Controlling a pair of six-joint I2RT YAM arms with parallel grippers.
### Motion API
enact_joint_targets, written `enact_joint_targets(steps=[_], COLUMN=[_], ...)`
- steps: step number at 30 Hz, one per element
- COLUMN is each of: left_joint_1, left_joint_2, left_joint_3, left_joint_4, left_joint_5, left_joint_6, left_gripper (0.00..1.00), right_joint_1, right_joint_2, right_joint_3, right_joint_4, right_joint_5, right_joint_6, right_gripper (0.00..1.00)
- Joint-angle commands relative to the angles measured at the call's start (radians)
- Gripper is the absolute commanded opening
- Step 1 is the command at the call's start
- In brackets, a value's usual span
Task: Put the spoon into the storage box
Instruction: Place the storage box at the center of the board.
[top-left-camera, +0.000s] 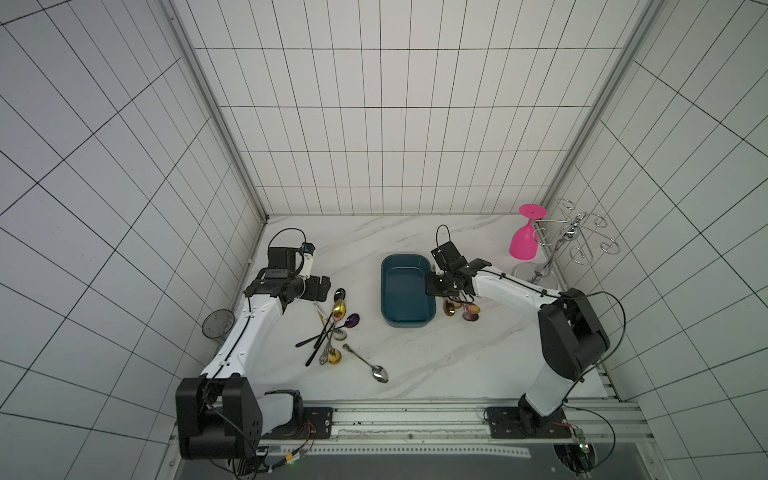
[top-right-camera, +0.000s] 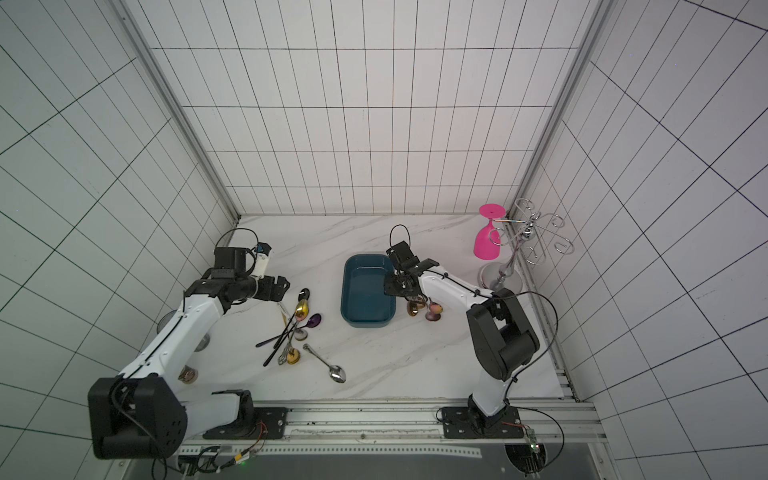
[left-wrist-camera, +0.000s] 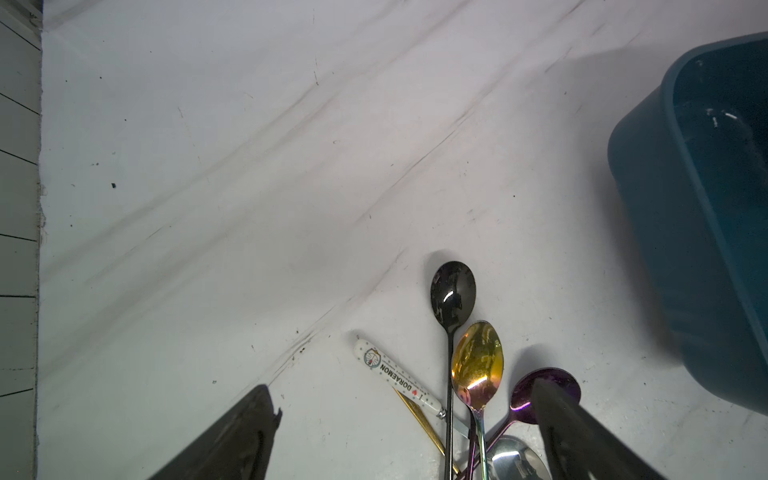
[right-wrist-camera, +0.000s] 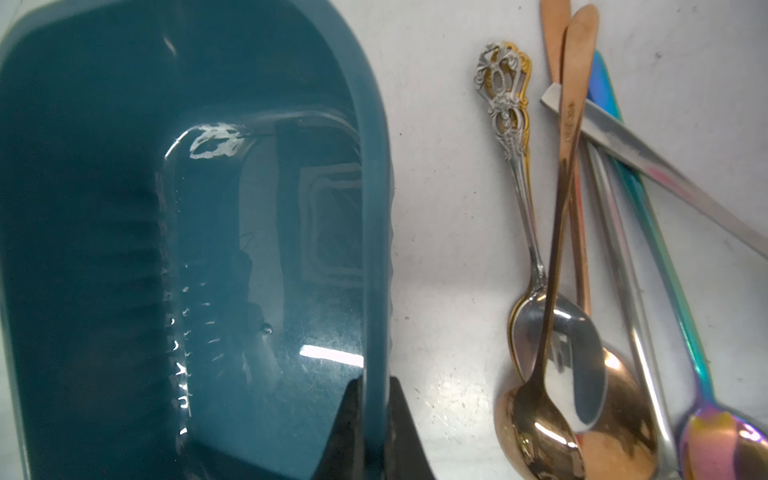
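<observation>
- Here, the right arm reaches in from its base with the wrist tipped down over the storage box (top-left-camera: 405, 297). The right gripper (right-wrist-camera: 375, 390) is pinched onto the box's long wall, with one finger inside and one outside.
- The left arm stretches forward, and the left gripper (top-left-camera: 326, 289) hangs with its jaws spread wide, holding nothing, over the far end of the left pile of spoons (top-left-camera: 332, 328).
- The box sits mid-table between that pile and the right cluster of spoons (right-wrist-camera: 557, 332). Every spoon we see lies outside it on the marble tabletop (top-left-camera: 436, 361).
- We see bare marble behind the box up to the back wall. There is more in front of it, around the lone silver spoon (top-left-camera: 370, 365).
- In both top views the right gripper covers the cluster's handles. The right wrist view shows them just beside the box wall, apart from it.
- We cannot count the crossed spoons in the left pile.
</observation>
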Motion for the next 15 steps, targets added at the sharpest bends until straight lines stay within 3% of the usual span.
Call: enact_joint_targets(steps=[1,8,15], left_joint_1=[-0.013,-0.044,-0.044], left_joint_2=[0.013,0.036,0.047], left_joint_3=[-0.013,-0.017,-0.022], left_joint_4=[-0.022,-0.018,-0.004], left_joint_5=[-0.016,-0.009,0.003], left_joint_6=[0.026,0.027,0.015], left_gripper=[0.97,0.97,0.97], right_joint_1=[0.025,0.034,0.038], right_joint_2=[0.021,0.063,0.07], right_joint_3=[-0.006,0.005,0.026], right_joint_4=[-0.005,-0.03,-0.058], right_joint_5=[0.038,0.056,0.062], right_joint_6=[0.023,0.01,0.002], right_gripper=[0.0,0.01,0.12])
